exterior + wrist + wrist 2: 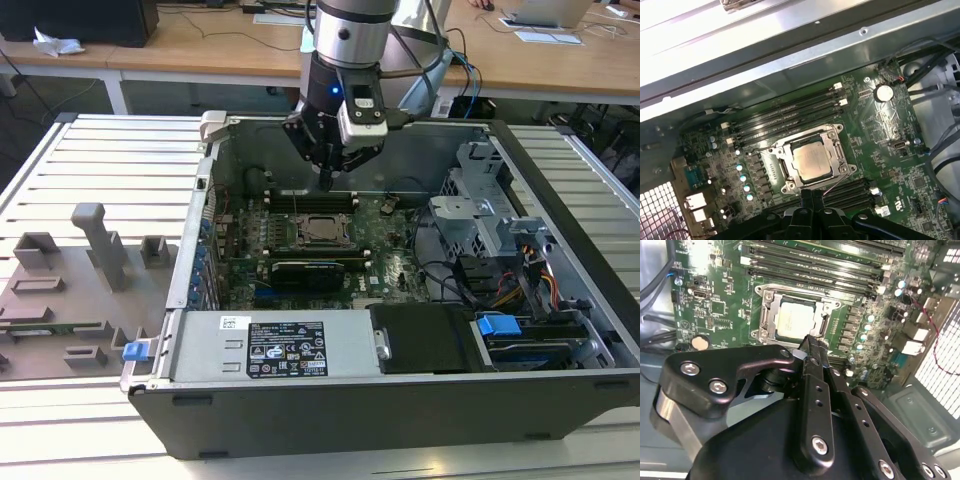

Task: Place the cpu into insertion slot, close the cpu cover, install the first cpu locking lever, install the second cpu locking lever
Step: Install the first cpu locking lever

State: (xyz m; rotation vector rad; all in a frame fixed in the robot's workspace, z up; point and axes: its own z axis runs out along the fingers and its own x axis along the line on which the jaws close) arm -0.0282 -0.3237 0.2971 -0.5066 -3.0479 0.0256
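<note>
cpu (812, 162) is seated in the insertion slot (785, 167): square chip, pale silvery-grey face, lying flat, roughly mid-motherboard (395, 265) in the exterior view. cpu cover (839, 150) is down flat around it, a silvery frame with the chip's face showing through the window. I can't tell whether the levers are latched. My gripper (327, 182) hangs over the board just on the far side of the socket, clear of it. Its fingers are pressed together with nothing between them. In both wrist views the tips sit right at the socket's edge (810, 342). The wrist views give the detail: chip face (796, 320), frame corners, the long memory slots (790, 117) beside the socket and the coin cell (883, 92). The exterior view gives the context: the open computer case (400, 410), the power supply (200, 350) along its near side, and a grey fixture plate (60, 300) outside on the exterior view's left.
</note>
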